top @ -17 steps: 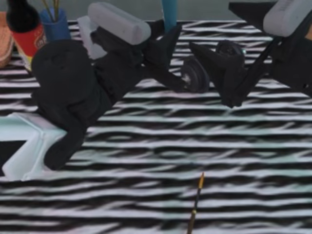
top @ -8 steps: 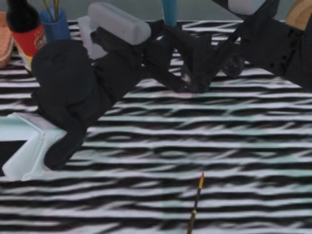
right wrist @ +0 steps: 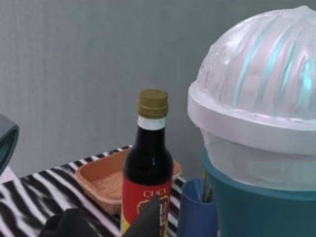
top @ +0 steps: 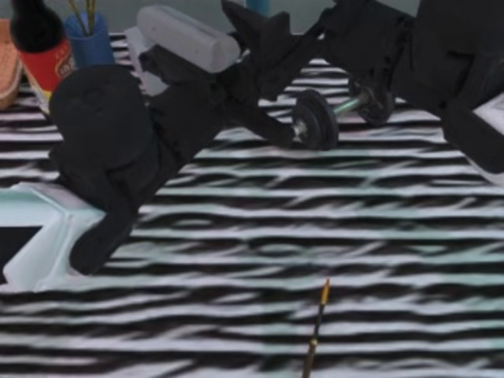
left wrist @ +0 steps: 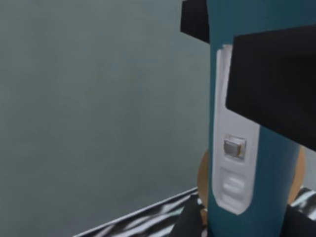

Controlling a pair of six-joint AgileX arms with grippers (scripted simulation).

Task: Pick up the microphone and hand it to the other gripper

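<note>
The microphone [left wrist: 247, 123] is held upright in the air near the far edge of the table [top: 252, 260], above the middle of the top view, where only a sliver of its teal handle shows between the two arms. The left gripper [top: 264, 35] reaches up to it from the left, and the right gripper [top: 327, 31] meets it from the right, the two black claws crowded together at the handle. In the left wrist view the handle fills the frame close up, with its white switch strip facing the camera and black fingers [left wrist: 271, 89] lying across it on both sides, so the handle is clamped; which arm each finger belongs to cannot be told from that view. The right wrist view looks at the round mesh head [right wrist: 261, 74] from very near, sitting on the teal handle top. Whether each claw is closed on the handle or only beside it cannot be told. On the table just below the grippers lies a dumbbell [top: 339, 114]. A sauce bottle [top: 39, 43], a blue cup [top: 88, 39] and an orange basket [top: 9, 63] stand at the far left, a white part of the left arm shows at the left edge, and a paintbrush [top: 316, 327] lies near the front.
</note>
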